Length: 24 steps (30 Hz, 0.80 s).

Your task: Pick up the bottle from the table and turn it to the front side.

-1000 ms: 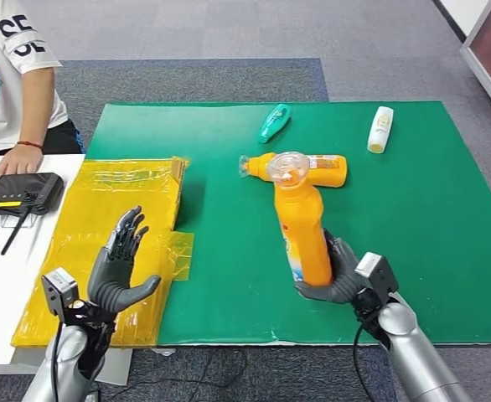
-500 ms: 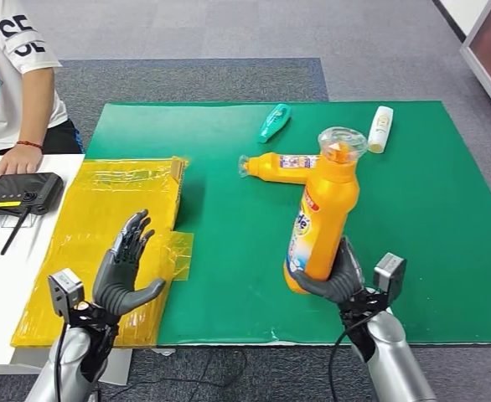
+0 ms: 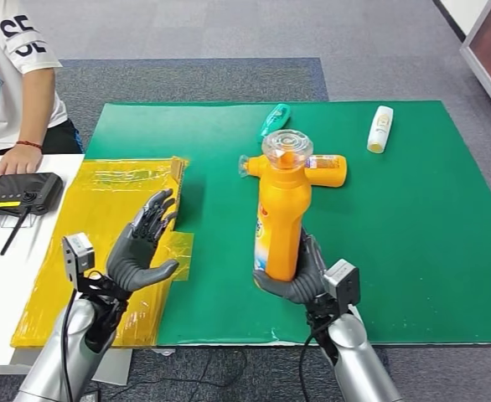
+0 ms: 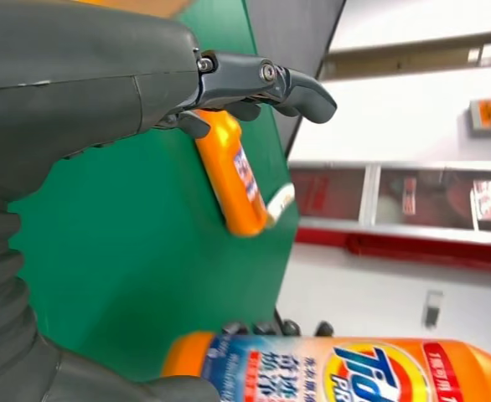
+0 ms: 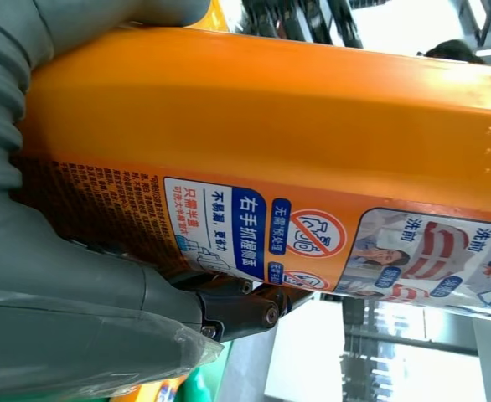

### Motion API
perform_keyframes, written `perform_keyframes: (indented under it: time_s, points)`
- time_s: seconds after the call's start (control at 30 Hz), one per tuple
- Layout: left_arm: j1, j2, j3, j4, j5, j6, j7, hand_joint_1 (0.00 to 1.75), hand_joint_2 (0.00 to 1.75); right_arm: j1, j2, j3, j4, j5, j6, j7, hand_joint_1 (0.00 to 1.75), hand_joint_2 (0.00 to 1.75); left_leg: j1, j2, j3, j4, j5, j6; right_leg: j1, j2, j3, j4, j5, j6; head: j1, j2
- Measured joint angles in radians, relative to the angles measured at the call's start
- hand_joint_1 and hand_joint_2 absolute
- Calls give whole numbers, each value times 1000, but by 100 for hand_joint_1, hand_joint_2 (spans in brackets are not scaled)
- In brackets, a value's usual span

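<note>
Head view shows the right hand (image 3: 297,280) gripping the bottle (image 3: 281,213) by its base, long axis upright. The left hand (image 3: 143,249), fingers spread and empty, hovers well to the bottle's left, palm toward it, the free hand for turning it.

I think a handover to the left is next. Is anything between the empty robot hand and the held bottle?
Nothing visible. The right robot hand holds the bottle upright above the green mat. The left robot hand is open over the yellow bag, with only bare mat in the gap between them.
</note>
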Motion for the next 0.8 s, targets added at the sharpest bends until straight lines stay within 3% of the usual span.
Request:
perform_keyframes:
  time_s: [0.2, 0.4, 0.8]
  points:
    - [-73, 16, -25, 33, 166, -95, 97, 0, 175, -16, 5, 37, 16, 23, -39, -10, 175, 175, 0, 0, 0, 0, 0, 0, 0, 0, 0, 0, 0, 0, 0, 0]
    - [-158, 29, -53, 75, 311, -134, 213, 0, 175, -32, 11, 75, 31, 86, -127, -20, 175, 175, 0, 0, 0, 0, 1, -1, 0, 0, -1, 0, 0, 0, 0, 0]
    - [-224, 51, -116, 126, 349, -97, 240, 0, 175, -51, 20, 142, 78, 140, -196, -16, 175, 175, 0, 0, -1, 0, 1, -1, 0, 0, -2, 0, 0, 0, 0, 0]
